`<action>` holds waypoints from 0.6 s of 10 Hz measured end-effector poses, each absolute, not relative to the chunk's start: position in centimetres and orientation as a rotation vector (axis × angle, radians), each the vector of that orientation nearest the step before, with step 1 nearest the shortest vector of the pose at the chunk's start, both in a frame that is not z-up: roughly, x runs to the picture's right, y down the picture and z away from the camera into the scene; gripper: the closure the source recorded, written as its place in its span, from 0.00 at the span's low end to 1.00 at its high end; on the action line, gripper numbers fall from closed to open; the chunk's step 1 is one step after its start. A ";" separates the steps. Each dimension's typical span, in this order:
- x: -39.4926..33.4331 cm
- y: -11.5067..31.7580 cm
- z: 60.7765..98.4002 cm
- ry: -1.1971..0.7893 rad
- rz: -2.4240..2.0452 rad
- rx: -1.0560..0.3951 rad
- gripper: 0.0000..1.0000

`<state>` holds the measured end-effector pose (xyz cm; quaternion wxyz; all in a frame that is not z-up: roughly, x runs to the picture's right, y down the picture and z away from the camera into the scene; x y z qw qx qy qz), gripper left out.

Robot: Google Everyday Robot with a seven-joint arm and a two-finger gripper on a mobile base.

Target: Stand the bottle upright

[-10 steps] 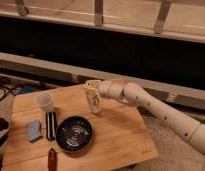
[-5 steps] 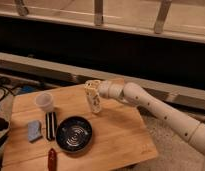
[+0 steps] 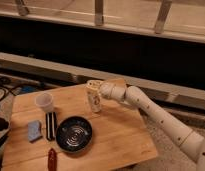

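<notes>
Bottle (image 3: 94, 101): upright on the wooden table (image 3: 121, 135), right of the white cup (image 3: 44, 101); pose and place slightly changed from both earlier frames; task seemingly done, bar release; gripper (image 3: 94, 85): at the bottle's top, likewise right of the cup, slightly moved; whether it clasps the bottle or has let go, cannot tell.

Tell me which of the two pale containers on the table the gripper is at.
The cream-white bottle, upright on the table; the gripper is at its top. The translucent cup stands apart, further to the left of the view.
</notes>
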<state>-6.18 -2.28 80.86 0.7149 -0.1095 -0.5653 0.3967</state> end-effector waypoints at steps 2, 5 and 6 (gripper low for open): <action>-6.3 -2.2 80.9 -1.254 0.876 -0.244 0.98; -6.3 -2.2 80.8 -1.253 0.876 -0.245 0.98; -6.3 -2.2 80.8 -1.252 0.876 -0.244 0.98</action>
